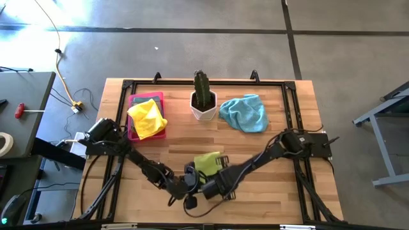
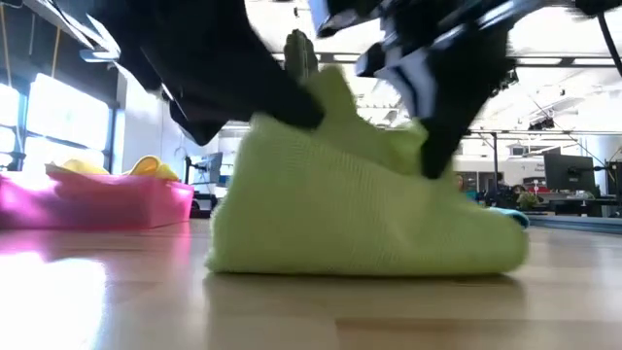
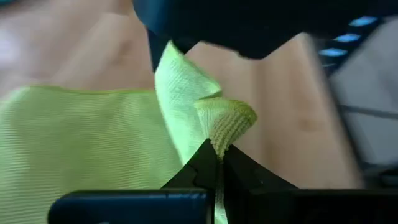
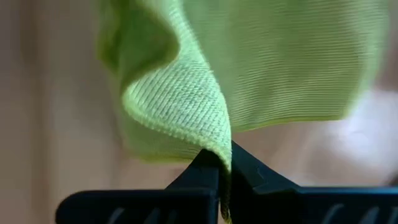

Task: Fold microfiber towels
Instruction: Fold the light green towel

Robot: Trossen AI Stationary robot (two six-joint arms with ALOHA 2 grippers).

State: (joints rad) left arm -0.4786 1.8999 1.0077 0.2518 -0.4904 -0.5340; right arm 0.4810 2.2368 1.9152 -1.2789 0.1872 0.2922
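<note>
Left gripper (image 3: 216, 158): at the near edge of the table, just left of the middle; its two dark fingers are pinched tight on a bunched corner of the soft lime green microfiber towel (image 1: 208, 163)
Right gripper (image 4: 225, 163): just beside the left one, at the same near edge; it is also clamped on an edge of this lime green towel, which hangs over its fingertips
Lime green towel: it lies on the light wooden table (image 1: 255, 166) between the two grippers; in the low view its lower part rests flat and already doubled, while the upper edge is lifted by both arms
Step in hand: I judge that the fold of this towel is being made; both held corners are off the table
Next move: probably to carry the held edge over the resting part, lay it even, then release; the corners must stay aligned
Farther left: the rigid pink rectangular tray (image 1: 133, 101) holds a crumpled yellow towel (image 1: 147, 119) over a grey one
Farther middle: a green cactus in a white pot (image 1: 204, 99)
Farther right: a crumpled light blue towel (image 1: 245, 112), waiting
</note>
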